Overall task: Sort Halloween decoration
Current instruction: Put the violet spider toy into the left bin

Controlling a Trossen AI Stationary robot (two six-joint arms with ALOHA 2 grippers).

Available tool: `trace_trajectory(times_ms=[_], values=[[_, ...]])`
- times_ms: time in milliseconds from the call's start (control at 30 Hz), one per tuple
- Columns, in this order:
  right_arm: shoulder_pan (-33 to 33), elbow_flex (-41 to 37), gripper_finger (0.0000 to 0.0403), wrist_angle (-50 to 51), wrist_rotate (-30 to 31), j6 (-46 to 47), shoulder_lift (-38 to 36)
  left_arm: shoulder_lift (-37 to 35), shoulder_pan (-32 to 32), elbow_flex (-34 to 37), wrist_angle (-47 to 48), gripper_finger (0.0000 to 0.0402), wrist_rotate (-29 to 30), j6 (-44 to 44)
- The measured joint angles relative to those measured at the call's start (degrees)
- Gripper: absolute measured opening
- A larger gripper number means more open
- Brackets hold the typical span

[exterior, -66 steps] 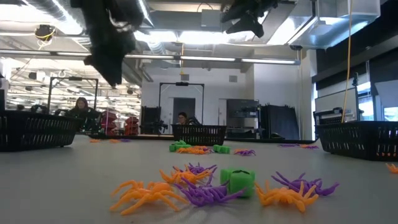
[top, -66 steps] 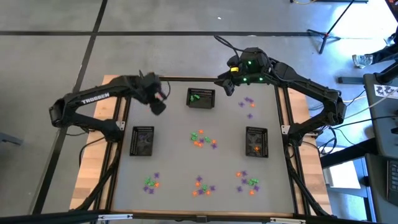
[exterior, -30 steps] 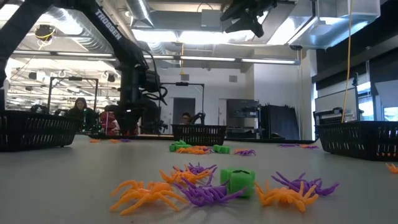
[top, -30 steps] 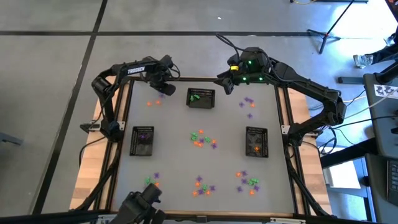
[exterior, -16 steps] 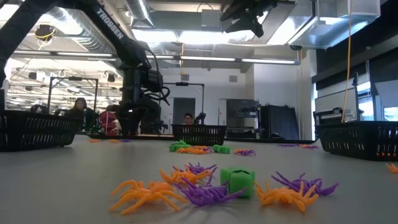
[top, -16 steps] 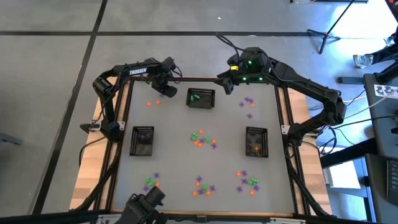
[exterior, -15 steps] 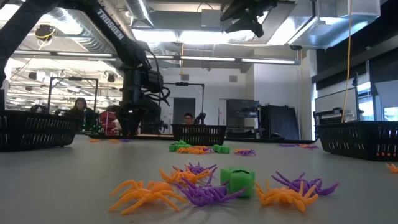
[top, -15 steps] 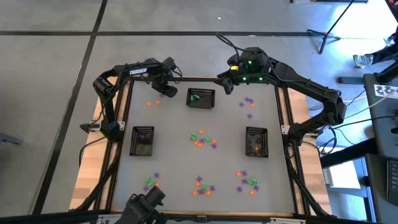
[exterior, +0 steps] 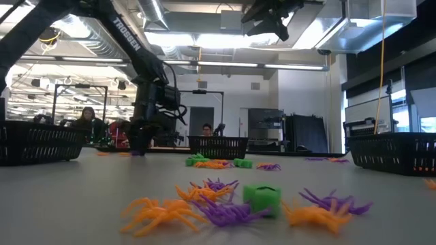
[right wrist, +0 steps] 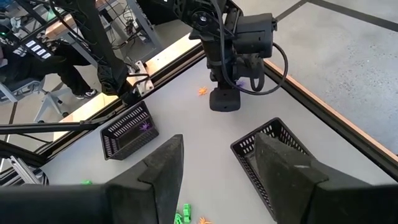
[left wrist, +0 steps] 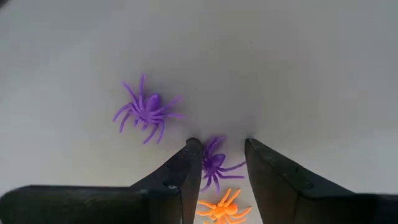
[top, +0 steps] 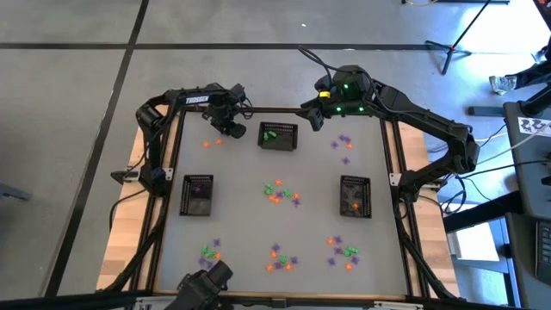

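Pick step in hand, far-left corner of table [top: 241,215]. Left gripper [left wrist: 217,158] down at the surface, jaws apart and straddling one purple spider [left wrist: 214,167]; nothing clamped yet. Right gripper [right wrist: 214,171] parked high over the far edge near the green basket, jaws apart, empty.

Next move, as a guess: close on the straddled spider, lift, carry to the left basket [top: 197,195], which already holds purple. Risk: orange spider [left wrist: 222,208] sits just beside the target, between the fingers nearer the wrist, so could get dragged or pinched along.

Counts, big to small:
- Baskets: three. Far-centre basket [top: 278,135] with green, left with purple, right basket [top: 355,195] with orange.
- Loose clusters of trinkets: six. Centre cluster [top: 281,192], three along the near edge, one far right, one far left under the left gripper.
- Far-left cluster in the left wrist view: three spiders, namely the target, a second purple spider [left wrist: 147,109] clear of the jaws, and the orange one.
- Trinkets in the other clusters: too small to count.
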State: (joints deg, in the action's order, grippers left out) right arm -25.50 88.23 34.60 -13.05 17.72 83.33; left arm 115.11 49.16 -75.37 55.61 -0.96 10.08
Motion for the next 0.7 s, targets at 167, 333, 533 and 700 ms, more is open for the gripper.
trace_trajectory(times_ms=[167, 333, 533, 700], values=[[0.0, 0.0, 0.0193, 0.0, 0.0, 0.0, 0.0, 0.1, -0.3, 0.1, 1.5, 0.0069, -0.9, -1.6], [0.0, 0.0, 0.0193, 0.0, 0.0, 0.0, 0.0, 0.1, -0.3, 0.1, 1.6, 0.0008, -1.2, -2.1], [0.0, 0.0, 0.0193, 0.0, 0.0, 0.0, 0.0, -1.0, -0.3, 0.4, 2.5, 0.0001, -0.6, -3.2], [0.0, 0.0, 0.0193, 0.0, 0.0, 0.0, 0.0, -5.5, -0.3, 0.4, 3.7, 0.0000, 0.4, -3.3]])
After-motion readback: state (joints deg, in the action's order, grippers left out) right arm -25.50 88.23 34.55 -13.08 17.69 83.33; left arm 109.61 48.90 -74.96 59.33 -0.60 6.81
